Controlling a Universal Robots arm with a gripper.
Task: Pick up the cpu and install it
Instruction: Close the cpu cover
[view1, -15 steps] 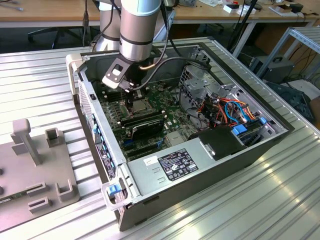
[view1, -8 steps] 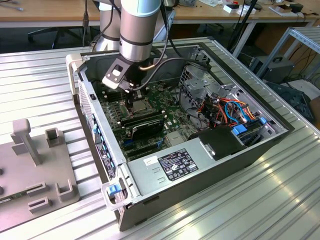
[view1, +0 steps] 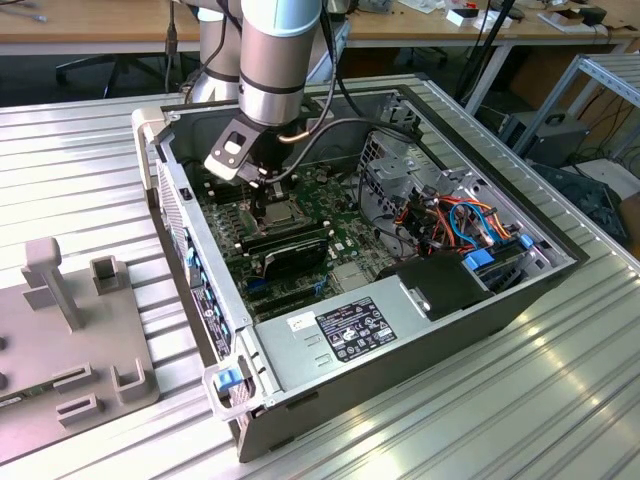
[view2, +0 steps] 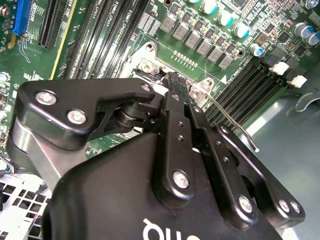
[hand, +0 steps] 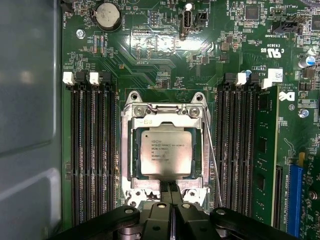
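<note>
The cpu (hand: 165, 151), a flat square chip with a dull silver top, lies seated inside the metal-framed socket (hand: 128, 150) on the green motherboard (hand: 165, 65) in the first wrist view. My gripper (hand: 170, 194) hangs just off one edge of the socket, its two black fingers pressed together with nothing between them. In the second wrist view the same shut fingertips (view2: 173, 82) point down at the socket's corner screws. In the exterior view the gripper (view1: 266, 196) reaches down into the open computer case over the socket (view1: 284, 211).
Black memory slots (hand: 92, 150) flank the socket on both sides, with a thin wire lever (view2: 231, 121) along one edge. The case walls (view1: 190, 250), a power supply (view1: 350, 335) and cable bundles (view1: 450, 225) surround the board. A grey fixture plate (view1: 70, 340) lies at the exterior view's left.
</note>
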